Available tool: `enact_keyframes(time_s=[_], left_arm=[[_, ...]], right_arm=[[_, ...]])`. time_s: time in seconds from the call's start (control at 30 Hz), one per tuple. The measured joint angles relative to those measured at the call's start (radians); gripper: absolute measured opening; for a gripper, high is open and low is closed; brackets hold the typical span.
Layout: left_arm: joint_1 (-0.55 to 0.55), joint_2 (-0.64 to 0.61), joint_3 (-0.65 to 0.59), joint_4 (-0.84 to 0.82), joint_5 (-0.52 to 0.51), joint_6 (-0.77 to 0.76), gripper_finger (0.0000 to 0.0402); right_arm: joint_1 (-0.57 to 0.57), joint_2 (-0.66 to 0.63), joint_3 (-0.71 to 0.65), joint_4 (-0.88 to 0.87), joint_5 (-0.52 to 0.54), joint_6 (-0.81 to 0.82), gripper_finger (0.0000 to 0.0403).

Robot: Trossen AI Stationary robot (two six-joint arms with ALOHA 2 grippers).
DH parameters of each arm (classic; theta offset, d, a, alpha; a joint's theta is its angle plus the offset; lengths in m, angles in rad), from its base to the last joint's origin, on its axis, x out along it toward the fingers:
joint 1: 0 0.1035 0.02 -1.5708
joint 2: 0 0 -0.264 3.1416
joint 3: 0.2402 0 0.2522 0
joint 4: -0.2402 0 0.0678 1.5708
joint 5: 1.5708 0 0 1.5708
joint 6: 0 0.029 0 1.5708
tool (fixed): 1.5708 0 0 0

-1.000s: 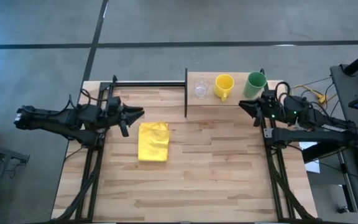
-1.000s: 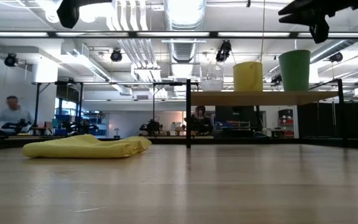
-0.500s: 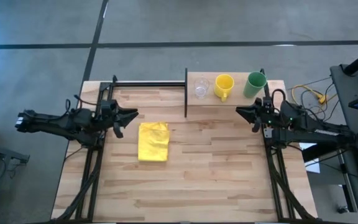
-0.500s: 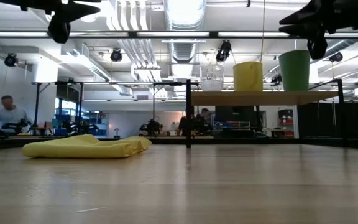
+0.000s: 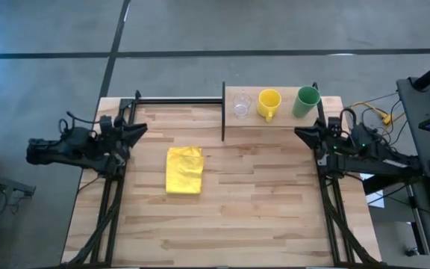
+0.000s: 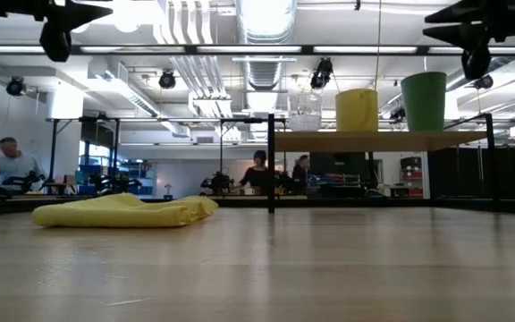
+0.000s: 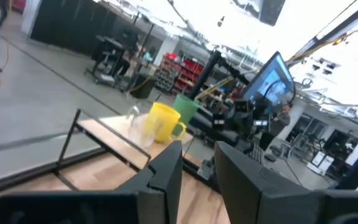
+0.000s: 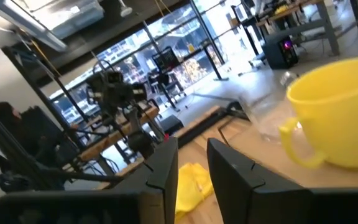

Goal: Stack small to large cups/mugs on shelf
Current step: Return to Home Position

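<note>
The clear glass cup (image 5: 241,104), the yellow mug (image 5: 268,101) and the green cup (image 5: 305,101) stand upright side by side, on their bases, on the raised light-wood shelf (image 5: 275,122) at the table's far right. None is inside another. My left gripper (image 5: 142,128) hovers open and empty at the table's left edge. My right gripper (image 5: 298,132) hovers open and empty just off the shelf's near right corner, near the green cup. The right wrist view shows the yellow mug (image 8: 340,124) and the glass cup (image 8: 272,118) ahead of the fingers.
A flat folded yellow cloth (image 5: 184,169) lies on the slatted tabletop left of centre. A black rail (image 5: 178,100) runs along the far edge, and a black post (image 5: 223,112) stands at the shelf's left end. People show in the room behind the table (image 6: 259,174).
My left gripper has drawn back toward the table's left edge, away from the yellow cloth. My right gripper has shifted a little toward the near edge and then the right edge, away from the shelf. The cups and the cloth have stayed still.
</note>
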State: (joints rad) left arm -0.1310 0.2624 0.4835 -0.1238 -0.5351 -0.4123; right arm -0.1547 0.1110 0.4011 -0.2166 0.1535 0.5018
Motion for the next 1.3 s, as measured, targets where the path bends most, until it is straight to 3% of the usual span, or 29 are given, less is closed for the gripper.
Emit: enact_keyframes(time_s=[0.33,0.67,0.8,1.17,1.3], left_arm=[[0.0,-0.08,-0.021,-0.06,-0.044,0.001,0.0082],[0.0,-0.238,-0.176,-0.007,-0.061,-0.036,0.0082],[0.0,-0.235,-0.21,0.007,-0.067,-0.052,0.0082],[0.0,-0.236,-0.292,0.043,-0.067,-0.08,0.0082],[0.0,-0.237,-0.346,0.087,0.054,-0.081,0.0082]], right_arm=[[-0.001,-0.112,0.0,-0.122,0.047,0.01,0.0073],[-0.001,-0.109,-0.002,-0.198,0.06,0.025,0.0081],[-0.001,-0.111,-0.013,-0.205,0.078,0.025,0.0075],[-0.001,-0.111,-0.148,-0.149,0.111,0.081,0.0077],[0.0,-0.111,-0.23,0.036,0.076,0.056,0.008]])
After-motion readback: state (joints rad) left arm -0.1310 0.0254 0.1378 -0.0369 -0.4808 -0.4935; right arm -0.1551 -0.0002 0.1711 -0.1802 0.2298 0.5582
